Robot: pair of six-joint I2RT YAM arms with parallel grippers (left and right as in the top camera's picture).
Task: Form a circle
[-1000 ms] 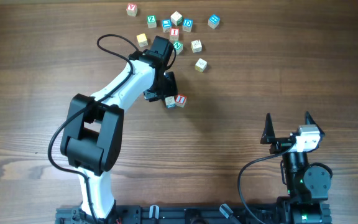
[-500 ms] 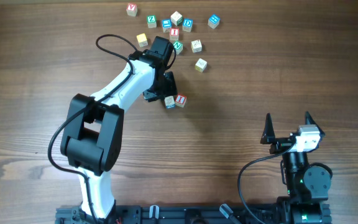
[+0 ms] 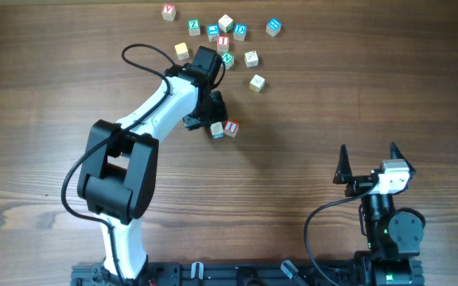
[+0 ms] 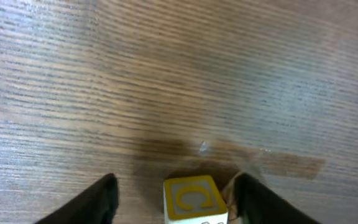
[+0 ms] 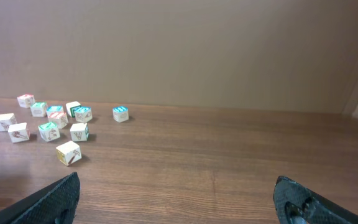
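Wood-grain tabletop fills the overhead view. The left arm, white with black joints, reaches from the near edge up towards the middle, a black cable looping off it. The right arm is folded at the near right corner, well apart from every cube.

The right hand is spread wide with nothing between its fingers. Its wrist view looks across bare wood to the scatter far off on the left.

The left hand is down over the middle of the tabletop, and its jaws stand partly apart. In its wrist view a cube with a yellow C sits on the wood between the fingers. One finger stands clear of it with bare wood between them. The other is just beside it; I cannot tell whether they touch. The cube is not clamped.

The scatter, about a dozen loose cubes with green, blue and red letters, lies near the far edge, above the hand.

A short row sits just below the hand, near mid-table. Only two of its cubes show from overhead: a pale cube with a red I and a cream cube, touching side by side. Any others are hidden under the hand.
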